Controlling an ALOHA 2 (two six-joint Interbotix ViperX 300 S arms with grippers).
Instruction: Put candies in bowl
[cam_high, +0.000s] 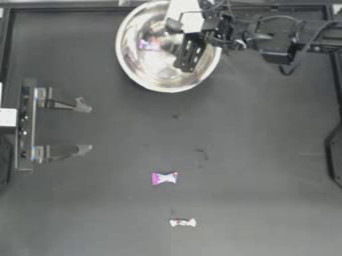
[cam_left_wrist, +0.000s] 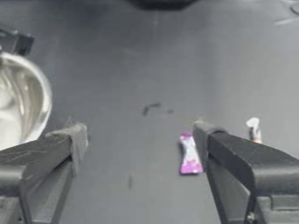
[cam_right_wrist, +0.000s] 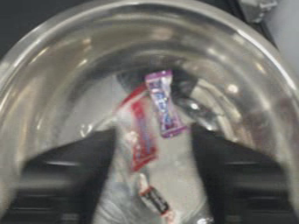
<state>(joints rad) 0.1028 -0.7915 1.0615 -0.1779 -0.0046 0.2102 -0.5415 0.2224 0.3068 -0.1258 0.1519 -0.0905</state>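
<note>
My right gripper (cam_right_wrist: 153, 144) hangs directly over the bowl (cam_high: 133, 62), at the far side of the table, right of centre, its jaws spread apart and holding nothing. Between them, on the shiny silvery floor of the bowl, lie three candies: a purple-white candy (cam_right_wrist: 164, 104), a red-white candy (cam_right_wrist: 140, 135) touching it along one side, and a third small candy (cam_right_wrist: 155, 202) of darker wrapper, whose colours I cannot make out.

My left gripper (cam_high: 83, 127) rests at the left edge of the table, well apart from the bowl, jaws released wide and empty.

Two candies remain on the bare dark table (cam_high: 267, 200). A magenta-white candy (cam_high: 164, 178) lies near the middle, on the near half. A white candy (cam_high: 182, 222) lies nearer still, close to the table's near edge, a little right of the magenta one. The two are apart from each other.

Judging by looks, these sweets are very light, with a hard small centre and thin crinkly twisted ends. The wrapper is probably slick, so I would close on the thick middle body, across its narrow width, rather than on the flimsy ends. Three appear done, two left
</note>
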